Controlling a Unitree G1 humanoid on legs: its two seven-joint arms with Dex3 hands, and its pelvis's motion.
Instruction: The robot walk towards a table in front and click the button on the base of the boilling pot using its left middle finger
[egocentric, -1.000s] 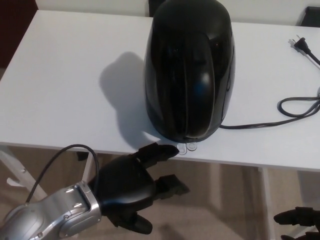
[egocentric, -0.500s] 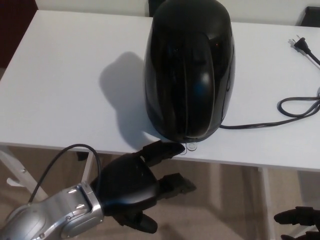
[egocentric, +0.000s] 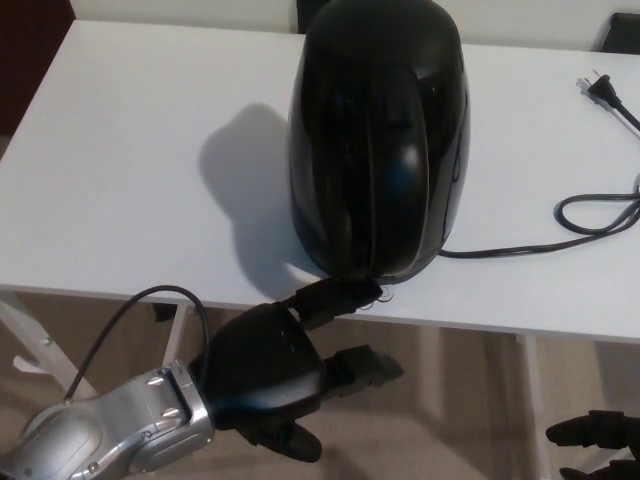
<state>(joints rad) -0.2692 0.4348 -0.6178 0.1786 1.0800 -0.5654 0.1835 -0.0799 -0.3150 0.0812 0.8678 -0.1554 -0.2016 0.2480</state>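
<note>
Black and glossy, the rounded boiling pot (egocentric: 378, 140) stands near the front edge of the white counter (egocentric: 120, 160), its base button facing us so we can reach it from below the edge. We hold our left hand (egocentric: 270, 375) released, grasping nothing, fingers spread so one extended finger (egocentric: 335, 296) alone meets the button at the pot's base. Our right hand (egocentric: 598, 445) hangs low beyond the counter's front right corner; we cannot tell its state. A black power cord (egocentric: 590, 215) trails toward the right edge, unplugged.
</note>
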